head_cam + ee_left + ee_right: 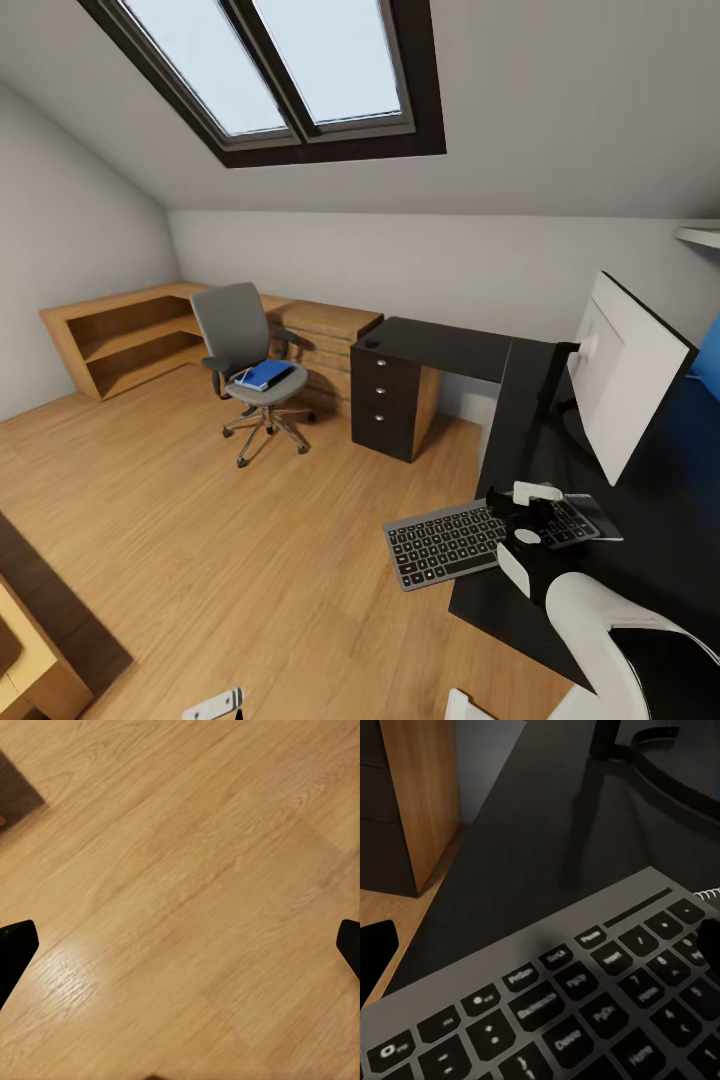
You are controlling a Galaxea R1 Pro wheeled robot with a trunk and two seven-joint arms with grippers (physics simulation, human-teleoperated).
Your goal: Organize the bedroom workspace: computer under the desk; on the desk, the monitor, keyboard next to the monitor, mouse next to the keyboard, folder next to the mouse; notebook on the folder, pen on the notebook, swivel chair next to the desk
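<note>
Black desk point(450, 345) carries the monitor point(625, 375); in front of it, the right gripper point(527, 512) is open above the overhanging keyboard point(440, 545). Slide it fully on, toward the monitor.

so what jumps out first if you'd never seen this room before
The big skylight in the sloped ceiling catches the eye first. Below it, the swivel chair stands out on the wood floor with the blue folder on its seat. At the near right, the keyboard overhangs the desk edge under the right tool, beside the monitor.
</note>
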